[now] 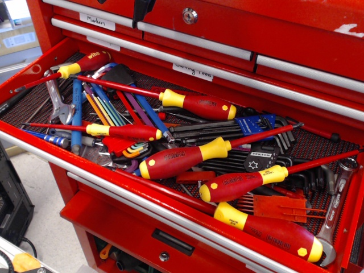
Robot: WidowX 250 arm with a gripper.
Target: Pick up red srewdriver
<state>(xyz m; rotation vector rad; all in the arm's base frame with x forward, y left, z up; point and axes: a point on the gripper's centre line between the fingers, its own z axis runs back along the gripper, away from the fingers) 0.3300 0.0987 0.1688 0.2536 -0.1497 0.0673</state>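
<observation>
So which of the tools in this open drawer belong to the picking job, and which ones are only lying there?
For the job:
- red srewdriver, the slim one with yellow collar and end cap

Just lying about:
- wiha screwdriver
- fat-handled red and yellow screwdrivers
- black hex keys
- coloured hex keys
- silver wrench

The gripper's fingertips are in view at the top edge.

"Markers" handwritten on a white label (97, 21) on the upper drawer front, left of the round lock (190, 15), "wiha" on a slim screwdriver handle (91, 60) below that label, "TEKTON" on a black key holder (260, 155) further right, a second white label (193, 71) possibly reading "Cutting Tools"
</observation>
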